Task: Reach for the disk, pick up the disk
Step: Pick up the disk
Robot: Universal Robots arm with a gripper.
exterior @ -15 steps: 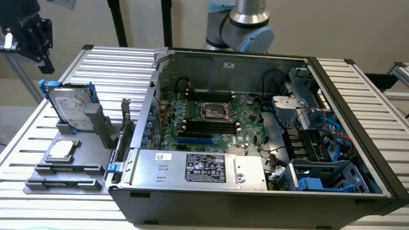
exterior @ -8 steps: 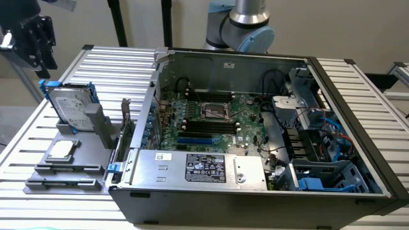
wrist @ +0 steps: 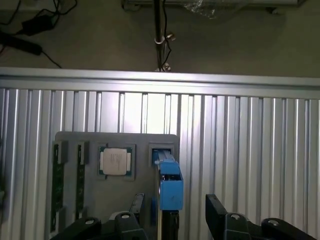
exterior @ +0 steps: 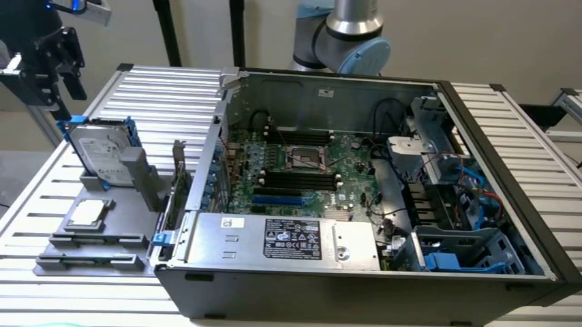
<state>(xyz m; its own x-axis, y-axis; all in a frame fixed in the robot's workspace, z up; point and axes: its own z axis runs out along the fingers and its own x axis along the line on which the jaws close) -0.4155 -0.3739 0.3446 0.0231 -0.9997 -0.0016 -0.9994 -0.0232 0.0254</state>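
Observation:
The disk [exterior: 98, 155] stands on edge in a slot of a grey fixture plate [exterior: 91, 240] at the exterior view's left, its white label and blue carrier frame showing. My gripper [exterior: 56, 95] hangs just above its upper end. From the wrist view the disk [wrist: 170, 186] appears edge-on as a blue strip. The black fingers [wrist: 220, 216] stand on either side of it, apart from it, so my gripper [wrist: 172, 220] is open with nothing held.
A small square silver chip [exterior: 88, 212] lies on the same fixture plate [wrist: 70, 142]. The open computer case [exterior: 364, 191], with a blue cage [exterior: 459, 253], stands to the exterior view's right of the fixture on a ribbed metal table [exterior: 155, 88].

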